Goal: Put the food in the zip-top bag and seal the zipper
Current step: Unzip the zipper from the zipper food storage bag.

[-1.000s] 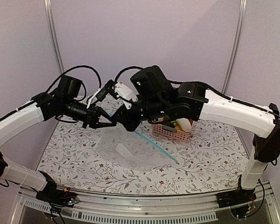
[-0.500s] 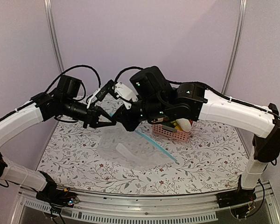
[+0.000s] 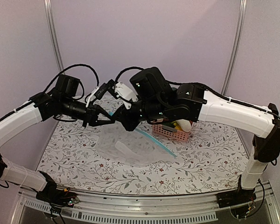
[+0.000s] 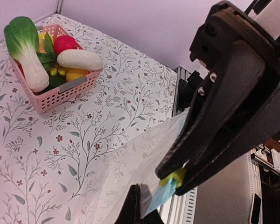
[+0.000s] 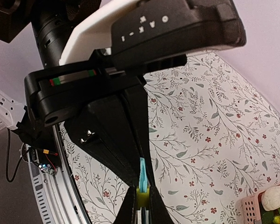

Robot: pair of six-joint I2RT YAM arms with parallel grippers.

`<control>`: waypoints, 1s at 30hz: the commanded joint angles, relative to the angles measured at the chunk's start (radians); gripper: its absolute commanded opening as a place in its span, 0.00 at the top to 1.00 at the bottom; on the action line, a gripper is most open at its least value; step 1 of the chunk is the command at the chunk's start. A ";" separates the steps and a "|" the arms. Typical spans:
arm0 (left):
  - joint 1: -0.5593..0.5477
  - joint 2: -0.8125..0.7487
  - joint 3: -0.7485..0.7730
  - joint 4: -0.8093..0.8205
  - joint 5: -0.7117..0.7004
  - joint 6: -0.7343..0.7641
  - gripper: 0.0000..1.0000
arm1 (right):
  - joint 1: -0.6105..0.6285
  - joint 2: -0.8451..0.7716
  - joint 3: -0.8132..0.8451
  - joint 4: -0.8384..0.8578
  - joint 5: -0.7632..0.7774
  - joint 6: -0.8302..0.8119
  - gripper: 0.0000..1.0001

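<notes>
Clear crinkly bag (image 3: 126, 148) hangs, L gripper (image 3: 112, 120) & R gripper (image 3: 123, 122) both pinching its light-blue zipper (image 3: 155, 143).

Basket (image 3: 170, 134): pink, the food (image 3: 183, 125) seen inside it.
Zip-top bag (image 3: 130, 149): spread left of the basket, one corner lifted.
Zipper (image 3: 156, 142): stretched from that corner down past the basket's front.
Left gripper (image 3: 112, 120), right gripper (image 3: 118, 119): clamped together on the zipper's raised end.
</notes>
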 commanded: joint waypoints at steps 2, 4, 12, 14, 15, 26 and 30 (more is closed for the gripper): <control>0.034 -0.018 -0.011 0.026 -0.031 -0.006 1.00 | 0.003 -0.037 -0.037 -0.042 0.026 0.012 0.99; 0.038 -0.019 -0.013 0.027 -0.036 -0.027 1.00 | 0.003 -0.042 -0.045 -0.042 0.031 0.013 0.99; 0.058 -0.019 -0.015 0.034 -0.053 -0.036 1.00 | -0.002 -0.060 -0.073 -0.042 0.047 0.017 1.00; 0.064 -0.018 -0.016 0.040 -0.066 -0.041 1.00 | -0.004 -0.067 -0.081 -0.042 0.050 0.018 1.00; 0.068 -0.018 -0.017 0.042 -0.073 -0.046 1.00 | -0.006 -0.069 -0.085 -0.042 0.052 0.019 1.00; 0.126 -0.014 -0.035 0.087 -0.161 -0.104 1.00 | -0.026 -0.103 -0.127 -0.042 0.073 0.025 1.00; 0.157 -0.005 -0.040 0.107 -0.168 -0.133 1.00 | -0.043 -0.119 -0.149 -0.041 0.085 0.030 1.00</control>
